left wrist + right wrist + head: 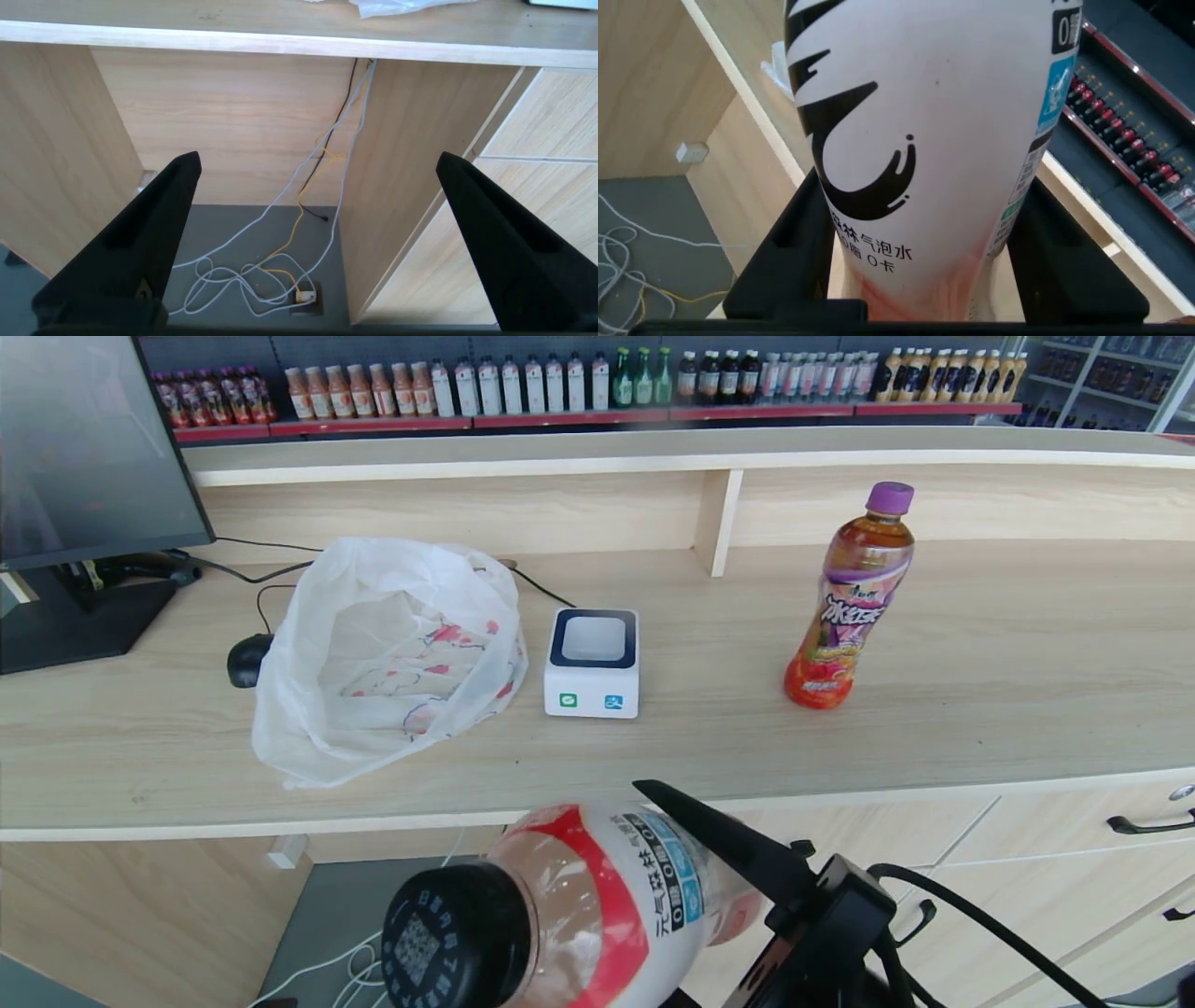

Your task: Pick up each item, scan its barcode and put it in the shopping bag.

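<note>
Left pincer [318,187]: two matte black wedge fingers [140,252], tapering to narrow tips, lower left and lower right of frame. Right pincer [924,252]: black blocky fingers, boxy black mount; thin black cables [952,889] loop lower right.

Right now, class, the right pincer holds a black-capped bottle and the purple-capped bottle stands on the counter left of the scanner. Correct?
No. The head view shows the purple-capped bottle standing right of the scanner, not left. The right pincer does hold the black-capped bottle.
</note>
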Robot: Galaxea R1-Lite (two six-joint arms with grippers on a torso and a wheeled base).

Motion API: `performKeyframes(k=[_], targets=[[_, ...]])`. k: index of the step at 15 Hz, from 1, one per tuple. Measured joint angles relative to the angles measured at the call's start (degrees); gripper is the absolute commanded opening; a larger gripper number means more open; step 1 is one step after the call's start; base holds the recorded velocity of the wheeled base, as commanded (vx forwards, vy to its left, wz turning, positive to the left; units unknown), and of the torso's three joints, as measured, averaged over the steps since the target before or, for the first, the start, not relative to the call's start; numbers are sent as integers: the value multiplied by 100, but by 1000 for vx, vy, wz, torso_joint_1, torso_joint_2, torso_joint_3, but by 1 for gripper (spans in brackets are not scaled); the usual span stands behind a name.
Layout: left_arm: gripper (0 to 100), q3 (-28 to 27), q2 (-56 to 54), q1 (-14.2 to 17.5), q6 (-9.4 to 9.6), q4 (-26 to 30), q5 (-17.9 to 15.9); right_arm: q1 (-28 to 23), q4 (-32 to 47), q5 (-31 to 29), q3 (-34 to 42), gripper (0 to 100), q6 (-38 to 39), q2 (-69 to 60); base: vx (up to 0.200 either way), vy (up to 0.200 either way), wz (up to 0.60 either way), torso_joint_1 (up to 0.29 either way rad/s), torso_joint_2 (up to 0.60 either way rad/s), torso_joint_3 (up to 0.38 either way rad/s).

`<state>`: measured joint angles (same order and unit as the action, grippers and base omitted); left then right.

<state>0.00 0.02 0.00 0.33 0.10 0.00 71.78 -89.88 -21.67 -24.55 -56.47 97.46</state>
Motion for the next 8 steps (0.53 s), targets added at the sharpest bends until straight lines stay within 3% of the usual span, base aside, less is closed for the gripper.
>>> performKeyframes(k=[3, 8], targets=[[100, 0, 0, 0, 0, -2, 0, 22, -4, 26, 38, 0, -286, -20, 0, 0, 0, 0, 0, 0], [100, 0, 0, 0, 2, 0, 0, 22, -9, 583, -35, 0, -834, 24, 0, 0, 0, 0, 0, 0]])
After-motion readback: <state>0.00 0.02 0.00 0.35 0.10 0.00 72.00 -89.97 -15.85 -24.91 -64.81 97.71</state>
